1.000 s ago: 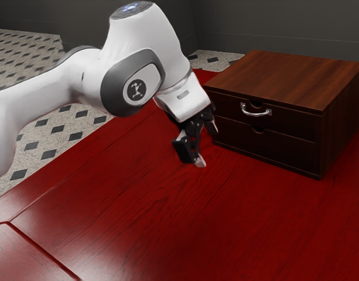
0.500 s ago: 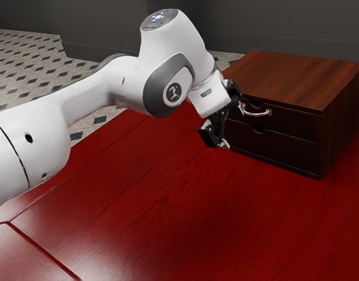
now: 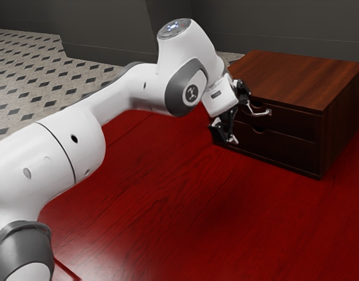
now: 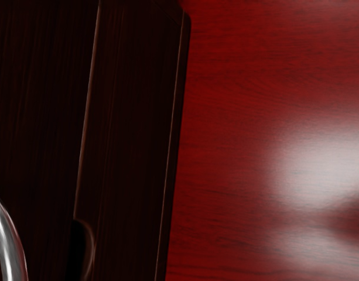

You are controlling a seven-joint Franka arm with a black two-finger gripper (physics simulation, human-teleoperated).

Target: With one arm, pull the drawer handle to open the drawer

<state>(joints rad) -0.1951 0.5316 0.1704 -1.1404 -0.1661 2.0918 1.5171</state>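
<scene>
Drawer (image 3: 290, 120): shut, handle (image 3: 256, 111) ungrasped at two o'clock of my claw (image 3: 228, 133), whose opening I cannot tell; grasp and pull outstanding.

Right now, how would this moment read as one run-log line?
phase: pre-grasp | pincer: at cabinet front, below handle | top drawer: looks shut | grasp: none yet
</scene>
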